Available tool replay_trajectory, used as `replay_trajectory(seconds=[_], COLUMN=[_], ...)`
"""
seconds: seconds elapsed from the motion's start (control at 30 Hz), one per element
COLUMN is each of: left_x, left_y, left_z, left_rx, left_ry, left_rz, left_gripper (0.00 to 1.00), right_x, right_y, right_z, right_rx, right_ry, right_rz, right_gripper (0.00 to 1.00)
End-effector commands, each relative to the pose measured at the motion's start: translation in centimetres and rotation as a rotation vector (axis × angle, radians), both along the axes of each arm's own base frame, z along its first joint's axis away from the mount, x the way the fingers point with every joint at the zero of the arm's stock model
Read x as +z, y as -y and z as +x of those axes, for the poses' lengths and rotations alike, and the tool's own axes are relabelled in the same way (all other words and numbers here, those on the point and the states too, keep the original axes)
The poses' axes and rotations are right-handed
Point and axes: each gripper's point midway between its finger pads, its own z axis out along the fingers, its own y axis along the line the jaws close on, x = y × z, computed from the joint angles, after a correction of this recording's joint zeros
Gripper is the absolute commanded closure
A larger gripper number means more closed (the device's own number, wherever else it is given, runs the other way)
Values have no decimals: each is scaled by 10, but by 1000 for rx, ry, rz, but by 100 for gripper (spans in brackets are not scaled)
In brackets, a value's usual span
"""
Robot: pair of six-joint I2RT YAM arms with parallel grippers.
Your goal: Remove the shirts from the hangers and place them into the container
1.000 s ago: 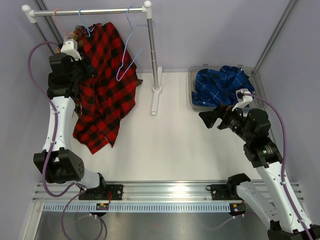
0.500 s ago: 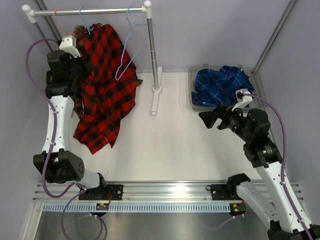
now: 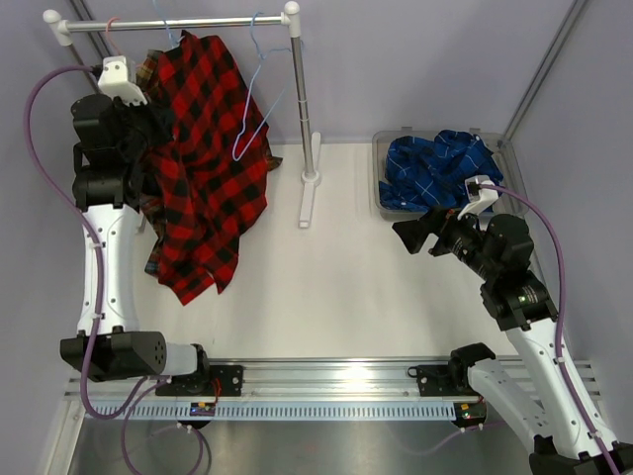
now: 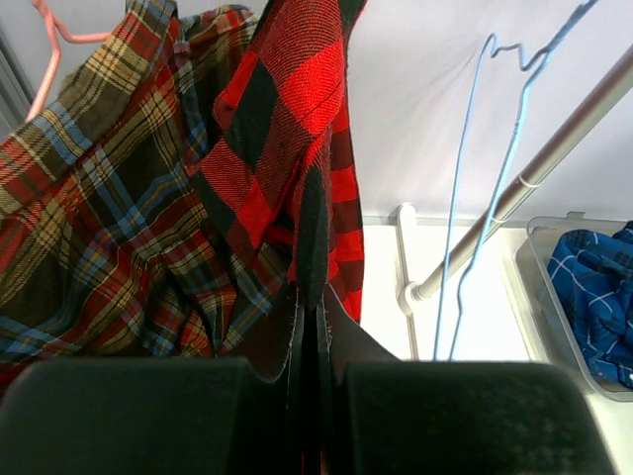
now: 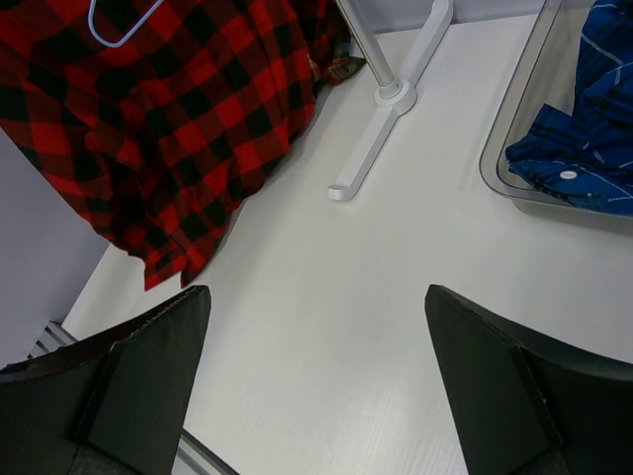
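Note:
The red-and-black checked shirt (image 3: 210,168) hangs from the rail, draped down to the table. My left gripper (image 3: 156,127) is shut on a fold of it near the collar; in the left wrist view the jaws (image 4: 309,332) pinch the red fabric (image 4: 297,109) tight. Behind it hangs the brown plaid shirt (image 4: 109,218) on a pink hanger (image 4: 45,49). An empty light blue hanger (image 3: 237,150) dangles from the rail to the right. The blue shirt (image 3: 435,166) lies in the container (image 3: 379,178). Over bare table, my right gripper (image 3: 415,236) is open and holds nothing.
The white-and-steel rack has its rail (image 3: 198,22) across the back left and its post and foot (image 3: 309,188) at mid-table. A slanted pole (image 3: 539,74) rises at the back right. The arms' base rail (image 3: 326,381) runs along the near edge.
My left gripper has shut on the red shirt and moved up and to the left, lifting the shirt's top toward the rail. The right arm has not moved.

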Motion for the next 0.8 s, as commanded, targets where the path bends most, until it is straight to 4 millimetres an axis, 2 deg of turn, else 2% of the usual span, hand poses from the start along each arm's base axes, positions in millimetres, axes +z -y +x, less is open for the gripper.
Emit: replay_trajectory(seconds=[0.0,0.03,0.1,0.13,0.17,0.2,0.23,0.27,0.3,0.33,0.37,0.47,0.5,0.53,0.57,0.6,0.67,0.77], left_x=[65,56,56,38,32,34,27,7,0,0,-17,-34,-47,-59,-60,-76,-83,-110], left_y=[2,2,4,2,3,5,5,6,6,9,10,6,5,7,10,13,19,28], left_z=[-22,-24,-39,-40,-45,-57,-63,-65,-71,-85,-89,-112,-116,-122,-132,-136,-153,-167], left_rx=[12,12,18,30,32,32,34,35,34,27,33,77,83,75,70,61,45,8], left_ry=[200,183,189,152,142,153,138,97,84,94,59,25,-8,-46,-42,-71,-70,-140], left_rz=[16,11,-4,-12,-20,-22,-24,-35,-37,-36,-48,-54,-56,-58,-69,-76,-101,-126], left_gripper=[100,100,100,100,100,100,100,100,100,100,100,100,100,100,100,100,100,100], right_x=[5,5,3,4,2,2,2,2,1,1,1,-1,0,0,-1,-3,-3,-5], right_y=[-2,-2,-2,-2,-3,-3,-3,-3,-2,-2,-2,-2,-2,-2,-2,-2,-2,-3], right_z=[0,1,2,2,3,3,3,3,4,4,4,6,6,7,7,8,9,13], right_rx=[6,3,1,1,3,5,3,3,2,0,-1,-5,-4,-7,-5,-6,-6,-9], right_ry=[24,23,18,20,14,10,10,11,10,8,8,4,6,6,2,-2,-4,-7], right_rz=[-2,-3,-5,-4,-6,-8,-9,-10,-10,-11,-14,-16,-16,-16,-19,-20,-21,-24], right_gripper=[1,1,1,1,1,0,1,1,1,0,1,0,1,1,0,1,1,1])
